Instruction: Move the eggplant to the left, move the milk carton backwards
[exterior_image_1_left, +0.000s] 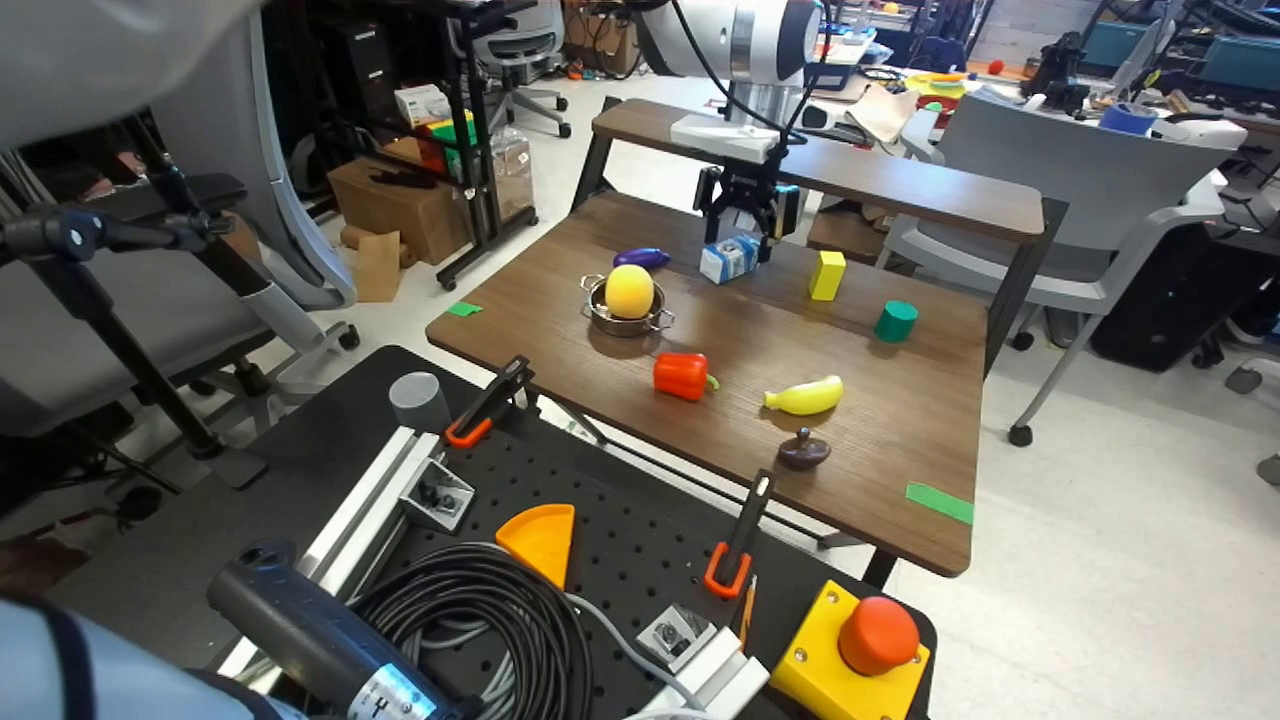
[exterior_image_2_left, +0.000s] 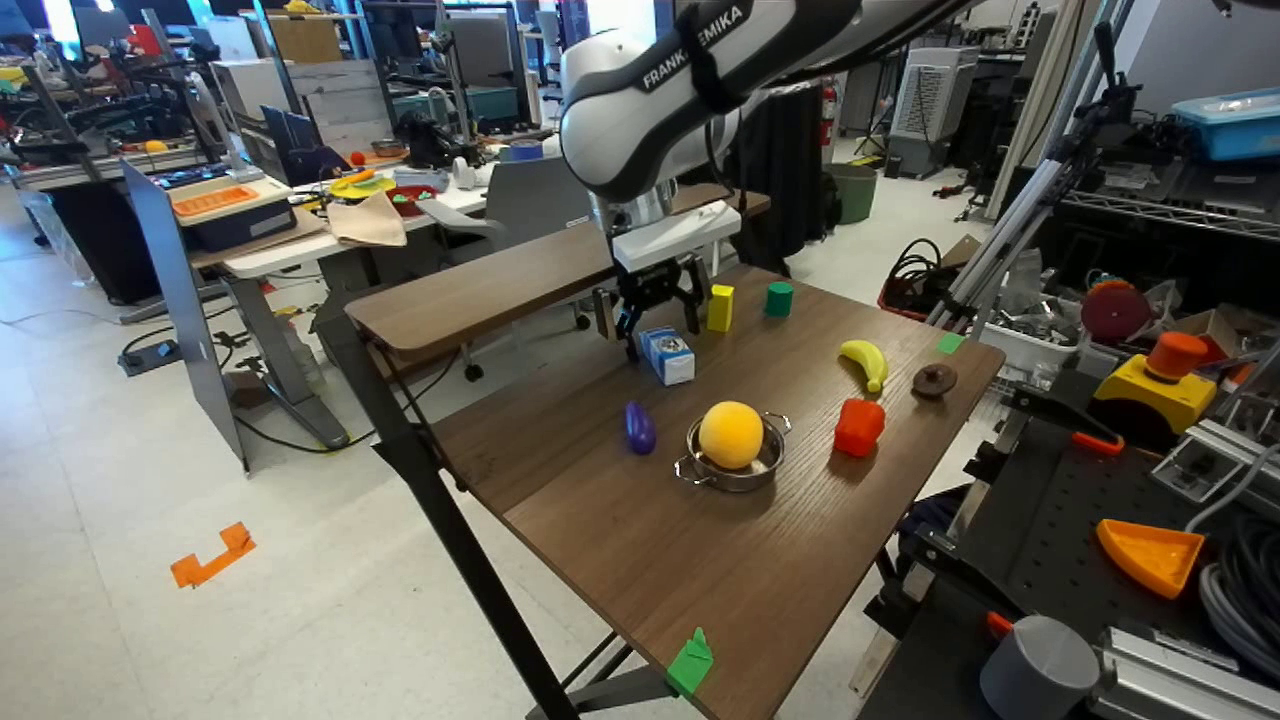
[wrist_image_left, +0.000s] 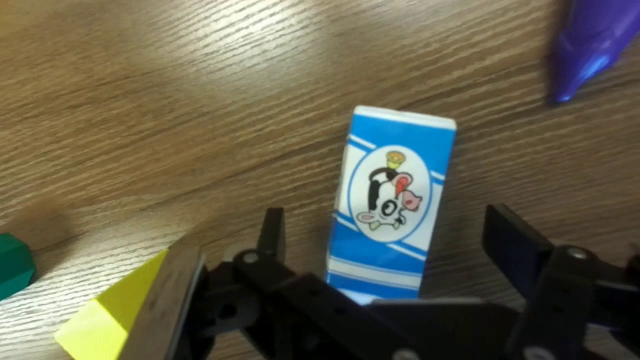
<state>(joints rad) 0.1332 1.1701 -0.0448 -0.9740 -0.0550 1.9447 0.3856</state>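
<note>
Table (exterior_image_1_left: 900, 430): wood-grain top with glare; looks slick, so a nudged object may slide.

Gripper (wrist_image_left: 387, 222): fingers apart, straddling the carton (exterior_image_2_left: 667, 356), no contact visible. Carton sits slightly skewed to them; closing would probably twist it.

Carton: lies on its side on the table; flat-faced box, smooth, blue and white, cow print up.

Eggplant (exterior_image_2_left: 640, 429): on the table, near the carton but apart. Could roll if brushed, being rounded; glossy purple, tapering at one end.

Block (exterior_image_1_left: 826, 277): yellow, straight-edged, upright near the gripper; a sideways swing could tip it.
</note>
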